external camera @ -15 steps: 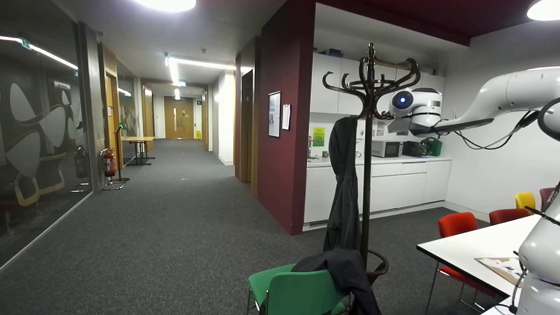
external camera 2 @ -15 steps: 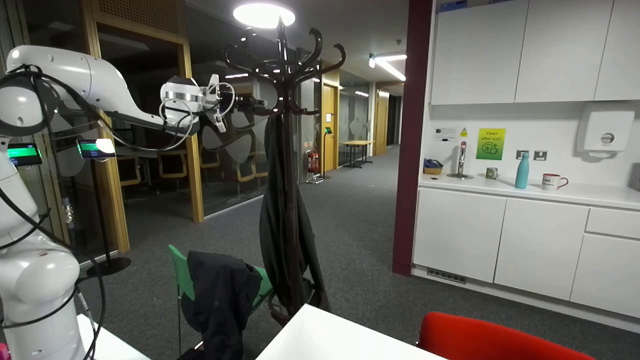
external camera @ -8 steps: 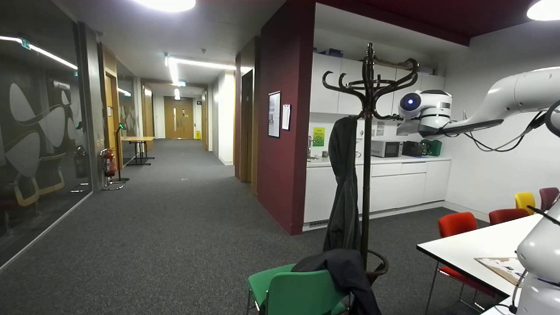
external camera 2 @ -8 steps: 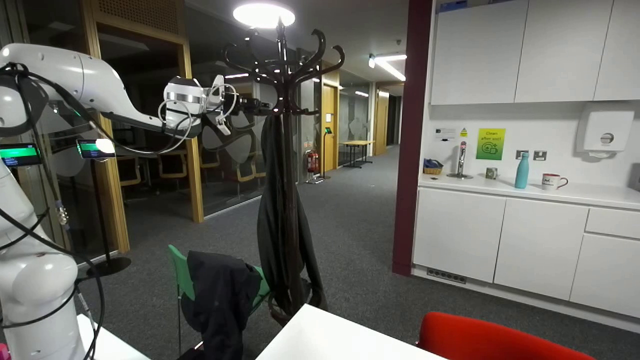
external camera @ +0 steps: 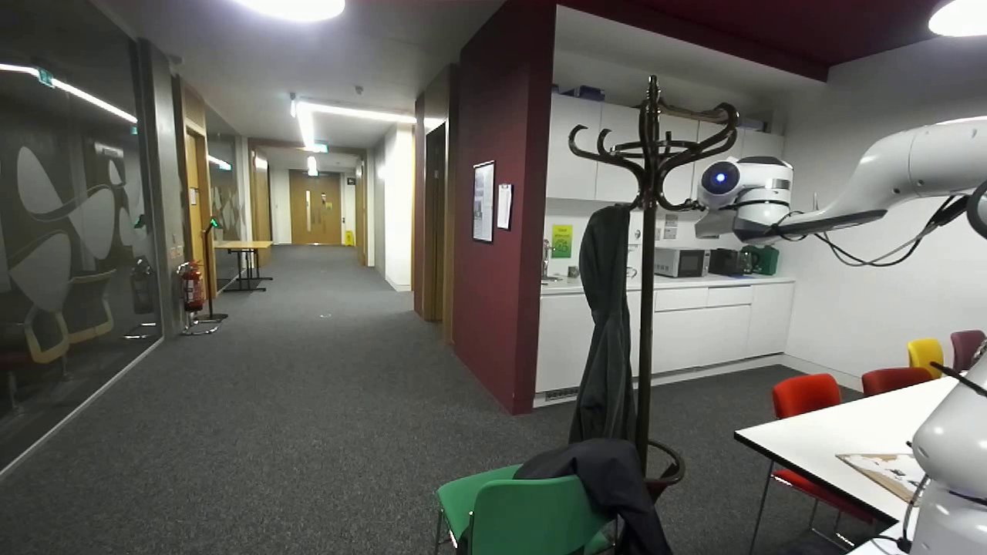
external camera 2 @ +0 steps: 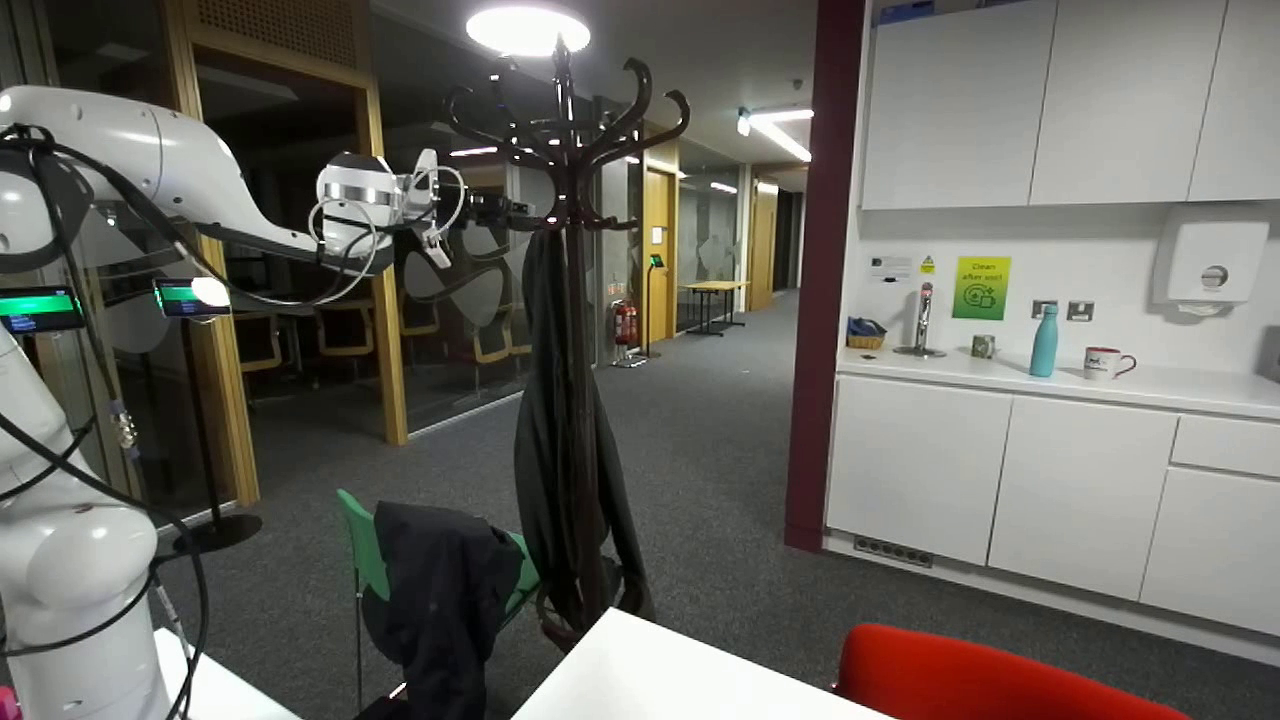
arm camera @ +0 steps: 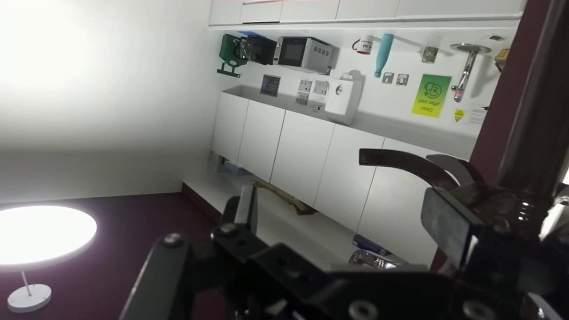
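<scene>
"Where is the pincer (arm camera: 346, 213) placed?"

"Near the hooks (arm camera: 402, 161) of the coat stand (external camera: 647, 301), which is set behind the chair (external camera: 528, 516) in an exterior view. Whether contact is made cannot be told."

"Is anything gripped?"

"Nothing. The fingers (arm camera: 446, 224) are spread wide, and cupboards (arm camera: 306, 151) are seen between them."

"What can be judged done, then, and what left?"

"The reach appears nearly or wholly made, as one finger is seen overlapping the coat stand in the wrist view. No hold is taken yet, so any handling seems left to be done."

"And the clothes?"

"A coat (external camera: 605, 308) is hung on the coat stand, and a jacket (external camera: 597, 470) is draped over the chair; neither is held."
</scene>
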### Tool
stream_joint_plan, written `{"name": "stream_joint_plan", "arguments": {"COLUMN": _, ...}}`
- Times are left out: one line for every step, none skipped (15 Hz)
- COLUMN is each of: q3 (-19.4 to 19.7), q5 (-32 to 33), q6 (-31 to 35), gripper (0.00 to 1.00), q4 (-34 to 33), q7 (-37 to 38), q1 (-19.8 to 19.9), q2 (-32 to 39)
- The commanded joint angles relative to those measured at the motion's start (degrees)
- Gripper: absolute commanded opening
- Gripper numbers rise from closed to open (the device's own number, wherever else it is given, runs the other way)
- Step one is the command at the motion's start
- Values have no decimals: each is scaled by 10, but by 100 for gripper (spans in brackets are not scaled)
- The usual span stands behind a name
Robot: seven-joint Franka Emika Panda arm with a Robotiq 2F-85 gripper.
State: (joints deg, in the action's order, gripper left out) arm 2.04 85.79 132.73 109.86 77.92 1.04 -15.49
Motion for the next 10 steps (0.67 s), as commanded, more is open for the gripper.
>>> {"name": "stream_joint_plan", "arguments": {"q3": -10, "q5": 3, "q6": 4, "gripper": 100, "q4": -9, "q7": -6, "q1": -6, "q2": 5}}
{"name": "stream_joint_plan", "arguments": {"q3": -12, "q5": 3, "q6": 4, "gripper": 100, "q4": -12, "q7": -8, "q1": -7, "q2": 9}}
{"name": "stream_joint_plan", "arguments": {"q3": -14, "q5": 3, "q6": 4, "gripper": 100, "q4": -15, "q7": -9, "q1": -7, "q2": 12}}
{"name": "stream_joint_plan", "arguments": {"q3": -15, "q5": 4, "q6": 5, "gripper": 100, "q4": -18, "q7": -10, "q1": -7, "q2": 16}}
{"name": "stream_joint_plan", "arguments": {"q3": -16, "q5": 5, "q6": 6, "gripper": 100, "q4": -22, "q7": -11, "q1": -6, "q2": 20}}
{"name": "stream_joint_plan", "arguments": {"q3": -16, "q5": 8, "q6": 6, "gripper": 100, "q4": -25, "q7": -11, "q1": -5, "q2": 24}}
{"name": "stream_joint_plan", "arguments": {"q3": -15, "q5": 10, "q6": 7, "gripper": 100, "q4": -29, "q7": -12, "q1": -4, "q2": 28}}
{"name": "stream_joint_plan", "arguments": {"q3": -14, "q5": 12, "q6": 10, "gripper": 100, "q4": -33, "q7": -11, "q1": -4, "q2": 32}}
{"name": "stream_joint_plan", "arguments": {"q3": -13, "q5": 13, "q6": 11, "gripper": 100, "q4": -36, "q7": -11, "q1": -3, "q2": 36}}
{"name": "stream_joint_plan", "arguments": {"q3": -12, "q5": 15, "q6": 14, "gripper": 100, "q4": -42, "q7": -12, "q1": -3, "q2": 41}}
